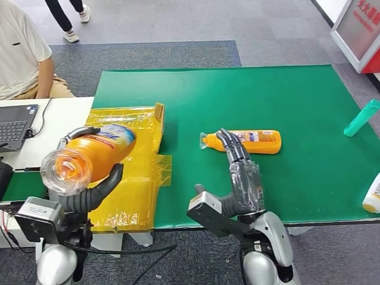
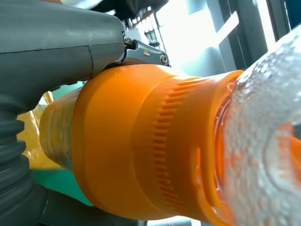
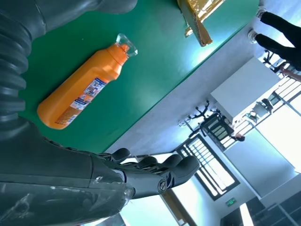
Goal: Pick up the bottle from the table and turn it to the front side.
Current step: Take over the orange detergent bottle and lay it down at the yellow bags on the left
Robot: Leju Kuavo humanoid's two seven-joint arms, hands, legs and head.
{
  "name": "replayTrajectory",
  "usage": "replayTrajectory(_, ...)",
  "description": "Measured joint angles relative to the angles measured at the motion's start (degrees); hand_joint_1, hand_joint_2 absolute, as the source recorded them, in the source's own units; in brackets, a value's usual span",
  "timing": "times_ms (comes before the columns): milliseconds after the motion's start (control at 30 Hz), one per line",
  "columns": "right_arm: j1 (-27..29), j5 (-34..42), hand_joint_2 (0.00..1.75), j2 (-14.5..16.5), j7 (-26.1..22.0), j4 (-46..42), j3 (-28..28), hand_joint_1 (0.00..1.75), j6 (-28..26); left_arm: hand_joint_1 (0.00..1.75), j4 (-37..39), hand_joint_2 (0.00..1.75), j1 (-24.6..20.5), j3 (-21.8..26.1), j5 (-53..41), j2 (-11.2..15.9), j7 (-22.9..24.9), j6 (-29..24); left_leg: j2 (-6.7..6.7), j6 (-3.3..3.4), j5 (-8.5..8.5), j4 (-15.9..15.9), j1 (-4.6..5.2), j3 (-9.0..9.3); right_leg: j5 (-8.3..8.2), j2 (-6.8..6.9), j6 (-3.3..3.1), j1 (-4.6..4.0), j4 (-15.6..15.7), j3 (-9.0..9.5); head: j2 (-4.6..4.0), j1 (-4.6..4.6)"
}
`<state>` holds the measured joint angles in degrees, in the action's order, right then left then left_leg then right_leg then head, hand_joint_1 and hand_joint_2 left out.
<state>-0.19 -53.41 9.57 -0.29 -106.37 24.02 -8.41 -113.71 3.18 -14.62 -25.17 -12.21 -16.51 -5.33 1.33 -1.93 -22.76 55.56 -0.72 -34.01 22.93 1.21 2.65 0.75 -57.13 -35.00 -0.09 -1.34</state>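
Head view shows one orange bottle [image 1: 96, 155] already lifted off the surface [image 1: 287, 107], grasped in the left hand [image 1: 92, 193] above the yellow plastic sheet [image 1: 139, 172], lying nearly level with its clear cap [image 1: 58, 172] toward the camera. The pick-up looks done; whether the label yet faces front I cannot tell, so the turning likely remains. A second orange bottle [image 1: 251, 141] lies flat on the green mat, just beyond the right hand [image 1: 237, 163], whose fingers are stretched out holding nothing. Counted: two orange bottles, one teal bottle [image 1: 360, 119] at the far right, one white bottle [image 1: 373, 196] at the edge, one laptop [image 1: 15, 126].
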Motion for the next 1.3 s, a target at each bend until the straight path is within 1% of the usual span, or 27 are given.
replayTrajectory(133,0.9,0.9,1.75,0.1,-0.8,-1.4,-0.7,0.00,0.3,1.75,0.5,1.75,-0.6,3.6,-10.7,-0.5,-0.2,-2.8,0.00,0.00,0.00,0.0,0.00,0.00,0.00,0.00,0.00,0.00,0.0,-0.01,0.01,-0.01)
replayTrajectory(267,1.4,2.0,1.75,0.1,-2.1,-2.8,-1.0,0.00,0.6,1.75,2.7,1.75,-1.9,5.9,-27.2,-0.3,-1.8,-6.2,0.00,0.00,0.01,0.0,0.00,0.00,0.00,0.00,0.00,0.00,0.0,-0.02,0.01,0.00)
replayTrajectory(333,1.3,2.5,1.75,0.1,-2.7,-3.4,-1.1,0.00,0.6,1.75,4.4,1.75,-2.6,6.5,-34.2,0.0,-2.0,-6.7,0.00,0.00,0.01,0.0,0.00,0.01,-0.01,-0.01,-0.01,0.00,0.0,-0.01,0.01,-0.01)
replayTrajectory(400,1.3,2.9,1.75,0.1,-3.4,-4.1,-1.2,0.00,0.6,1.75,6.4,1.75,-3.2,7.1,-37.9,0.2,-1.5,-6.2,0.00,-0.01,0.01,0.0,0.00,0.01,-0.01,-0.01,-0.01,0.00,0.0,-0.02,0.01,0.00)
replayTrajectory(567,1.3,3.7,1.75,0.1,-4.5,-6.5,-1.5,0.00,0.7,1.75,11.2,1.75,-4.2,8.4,-42.7,0.9,0.0,-4.4,0.01,-0.01,0.01,0.0,0.00,0.00,-0.02,-0.02,-0.01,0.00,0.0,-0.03,-0.01,0.00)
replayTrajectory(667,1.3,4.9,1.75,0.1,-5.5,-7.9,-1.6,0.00,1.3,1.75,13.7,1.75,-4.9,8.7,-45.7,1.5,1.4,-2.5,0.01,-0.01,0.01,0.0,0.00,0.00,-0.01,-0.01,-0.01,0.00,0.0,-0.03,0.00,-0.01)
replayTrajectory(800,1.4,7.7,1.75,0.1,-6.9,-10.8,-1.8,0.00,3.2,1.75,18.4,1.75,-5.9,8.9,-48.1,3.6,3.1,-0.6,0.01,-0.02,0.01,0.0,0.00,0.00,-0.01,-0.03,-0.02,0.00,0.0,-0.06,0.01,0.00)
replayTrajectory(900,1.5,9.3,1.75,0.1,-8.3,-12.6,-2.1,0.00,4.5,1.75,21.9,1.75,-6.7,8.9,-50.6,5.7,4.8,2.0,0.01,-0.02,0.01,0.0,0.00,0.00,-0.01,-0.03,-0.02,-0.01,0.0,-0.07,0.00,0.00)
replayTrajectory(1067,1.3,9.4,1.75,-0.4,-10.1,-15.6,-2.9,0.00,5.5,1.75,28.7,1.75,-9.4,8.9,-54.9,9.5,8.3,6.1,0.01,-0.02,0.02,0.0,0.00,-0.01,-0.01,-0.03,-0.02,-0.01,0.0,-0.07,0.01,0.00)
replayTrajectory(1167,0.7,10.0,1.75,-0.4,-10.4,-17.2,-4.0,0.00,6.0,1.75,31.7,1.75,-11.2,8.9,-56.5,10.8,9.7,8.5,0.01,-0.02,0.02,0.0,0.00,-0.01,-0.03,-0.03,-0.02,-0.01,0.0,-0.06,0.01,0.00)
replayTrajectory(1300,0.3,10.3,1.75,-0.5,-10.5,-18.2,-4.8,0.00,6.4,1.75,33.9,1.75,-12.6,8.9,-56.9,11.7,10.1,9.0,0.01,-0.02,0.03,0.0,0.00,-0.01,-0.04,-0.03,-0.02,0.00,0.0,-0.06,0.01,0.00)
